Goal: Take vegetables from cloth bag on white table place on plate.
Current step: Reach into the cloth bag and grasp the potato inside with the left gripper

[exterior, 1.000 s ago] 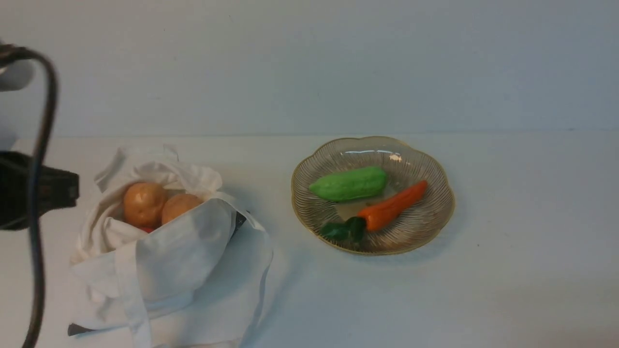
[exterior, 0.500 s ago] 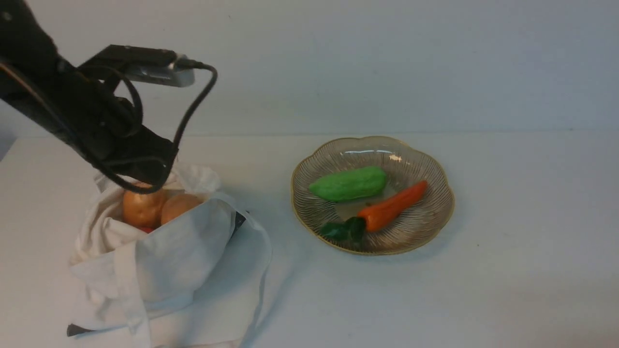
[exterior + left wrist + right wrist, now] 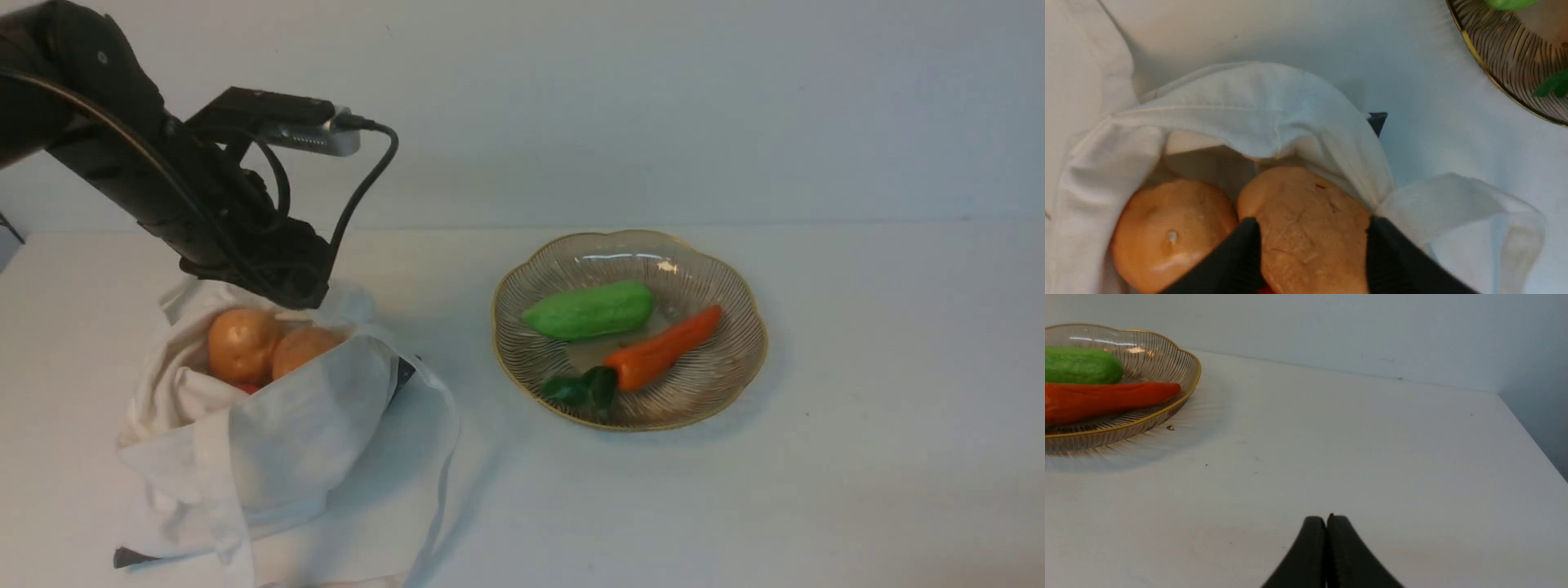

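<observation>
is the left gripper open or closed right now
Open: the left gripper shows its two fingertips well apart in the left wrist view, with a potato visible between them.

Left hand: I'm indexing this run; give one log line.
left hand: open over bag | potatoes: inside bag | plate: carrot, green vegetable

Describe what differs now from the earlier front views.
The left gripper has swung in from the robot's left to above the cloth bag, lately drifting slightly rightward; its jaws stand apart over a potato, nothing gripped. Unchanged: the bag, its potatoes, and the plate with the green vegetable and carrot.
</observation>
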